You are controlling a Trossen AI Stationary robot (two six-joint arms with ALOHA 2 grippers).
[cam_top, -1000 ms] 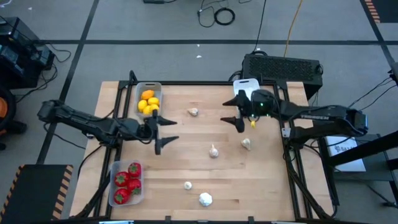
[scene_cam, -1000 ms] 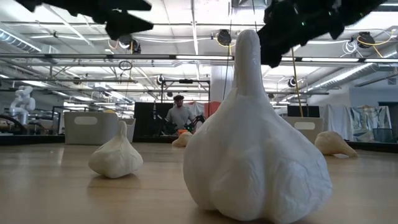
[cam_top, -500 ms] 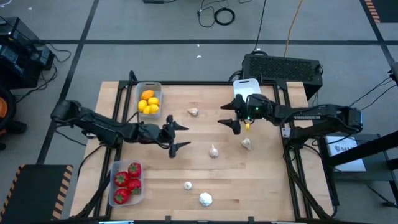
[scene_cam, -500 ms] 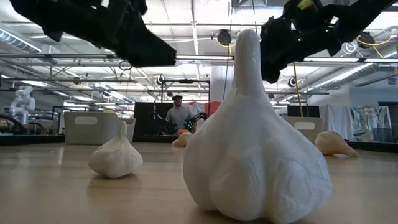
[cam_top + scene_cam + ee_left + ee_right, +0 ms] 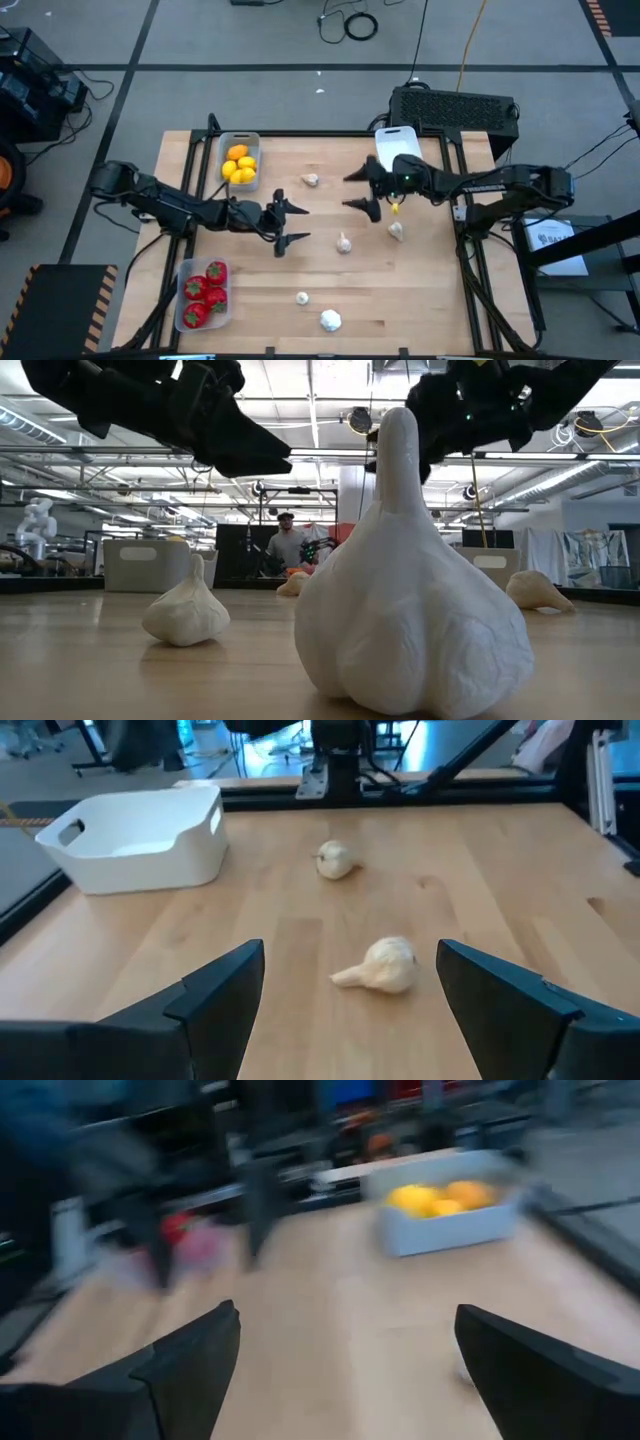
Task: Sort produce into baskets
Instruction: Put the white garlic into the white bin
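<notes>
Reaching out over the table from both sides, toward loose garlic.

Left gripper (image 5: 288, 222) now pushed farther toward mid-table than a second ago, fingers spread, empty, lined up on the middle garlic bulb (image 5: 343, 243); right gripper (image 5: 361, 190) slid leftward, also wide and empty. Lemons (image 5: 239, 165) already in grey basket (image 5: 222, 141), red pieces (image 5: 203, 293) in clear basket (image 5: 183, 266); five pale, papery bulbs loose; white basket (image 5: 396, 140) unfilled.

Wooden table (image 5: 420, 290): grey basket (image 5: 239, 141), clear basket (image 5: 184, 300), white basket (image 5: 396, 141), five garlic bulbs (image 5: 330, 320).
</notes>
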